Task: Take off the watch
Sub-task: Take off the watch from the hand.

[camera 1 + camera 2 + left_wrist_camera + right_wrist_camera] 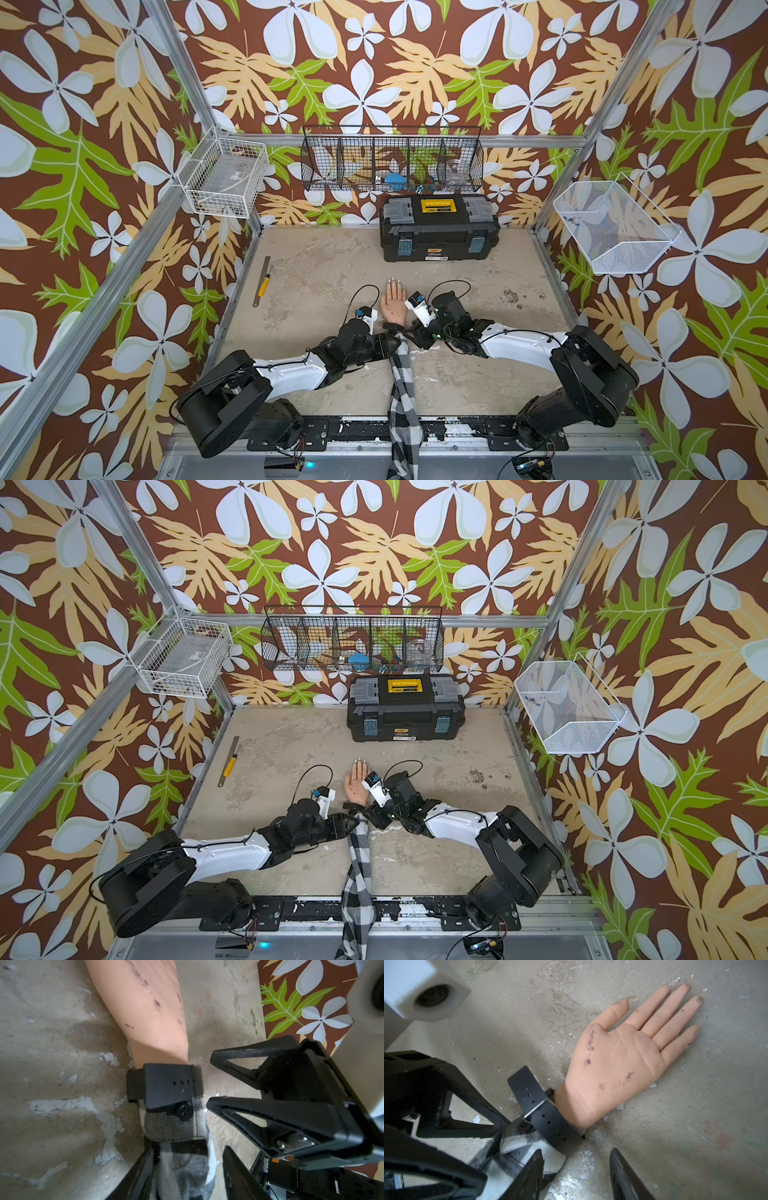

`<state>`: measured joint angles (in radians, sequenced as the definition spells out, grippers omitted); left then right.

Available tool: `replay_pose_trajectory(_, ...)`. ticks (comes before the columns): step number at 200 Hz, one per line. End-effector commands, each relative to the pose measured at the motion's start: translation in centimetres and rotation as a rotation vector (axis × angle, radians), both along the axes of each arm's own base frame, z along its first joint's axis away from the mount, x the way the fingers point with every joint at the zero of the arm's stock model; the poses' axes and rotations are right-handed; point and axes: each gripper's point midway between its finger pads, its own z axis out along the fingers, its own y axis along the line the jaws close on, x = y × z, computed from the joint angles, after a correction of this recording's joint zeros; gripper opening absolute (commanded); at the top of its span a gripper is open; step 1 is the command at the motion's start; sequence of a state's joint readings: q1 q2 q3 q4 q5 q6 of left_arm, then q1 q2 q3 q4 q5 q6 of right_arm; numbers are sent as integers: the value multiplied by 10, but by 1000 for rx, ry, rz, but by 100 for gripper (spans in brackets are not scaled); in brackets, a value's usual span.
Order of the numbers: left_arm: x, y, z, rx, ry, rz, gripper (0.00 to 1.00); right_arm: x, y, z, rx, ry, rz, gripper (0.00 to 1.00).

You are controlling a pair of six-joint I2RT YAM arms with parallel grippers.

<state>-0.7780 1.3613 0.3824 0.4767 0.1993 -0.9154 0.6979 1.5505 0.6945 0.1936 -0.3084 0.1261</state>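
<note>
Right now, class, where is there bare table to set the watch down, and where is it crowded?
Bare table lies between the toolbox and the mannequin hand, and between the ruler and the left gripper. Crowded: around the watch, with right gripper and sleeve.

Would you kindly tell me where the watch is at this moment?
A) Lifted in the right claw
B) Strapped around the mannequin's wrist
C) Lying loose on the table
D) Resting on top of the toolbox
B: the right wrist view shows the watch with its black strap wrapped around the wrist, between the palm of the mannequin hand and the plaid sleeve.
</note>
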Motion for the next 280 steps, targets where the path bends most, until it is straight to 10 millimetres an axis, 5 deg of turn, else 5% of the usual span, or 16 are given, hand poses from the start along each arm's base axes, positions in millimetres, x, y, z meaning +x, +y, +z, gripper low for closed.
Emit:
replay_pose_trajectory(1, 2, -6, 0, -14, -5, -3, 54, 1, 6, 3, -2, -26, 35, 52)
replay_pose_trajectory(67, -8, 10, -22, 43, 18, 16, 50, 6, 13, 1, -36, -45, 90, 51)
replay_pose_trajectory(183, -6, 19, -29, 76, 12, 26, 48, -7, 27, -11, -54, 15, 178, 52)
replay_pose_trajectory(280, -5, 19, -32, 74, 18, 28, 47, -6, 19, -18, -86, 16, 143, 35)
